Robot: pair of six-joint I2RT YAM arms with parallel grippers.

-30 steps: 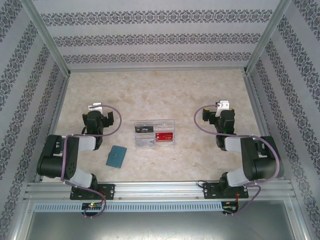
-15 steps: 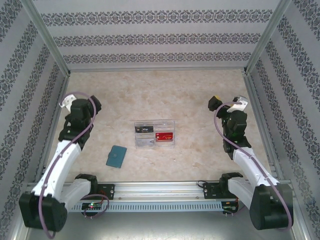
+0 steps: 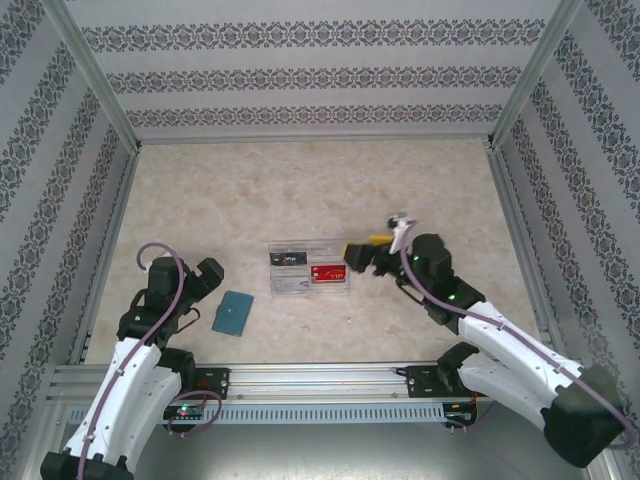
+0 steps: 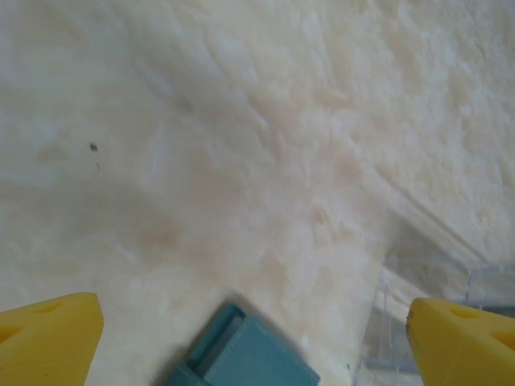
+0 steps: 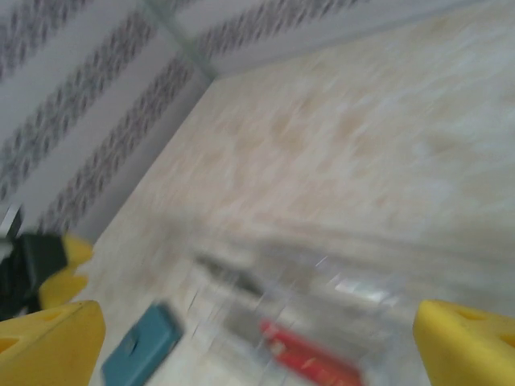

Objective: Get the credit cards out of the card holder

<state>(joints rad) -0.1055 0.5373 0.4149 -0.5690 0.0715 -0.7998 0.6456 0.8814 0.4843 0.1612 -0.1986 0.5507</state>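
The marbled table (image 3: 300,180) is being occupied at its middle by a clear tray (image 3: 310,268). The left gripper (image 4: 256,344) is being held spread wide, empty, just left of the card holder (image 3: 233,313). The right gripper (image 5: 257,342), likewise spread, is being held at the tray's right end. The card holder is lying closed and flat, left of the tray. A red card (image 3: 328,272) and a dark card (image 3: 287,259) are being held in the tray.

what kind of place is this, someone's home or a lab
Probably a lab test cell, not a home: a left arm and right arm bolted to an aluminium rail, boxed in by wallpapered panels.
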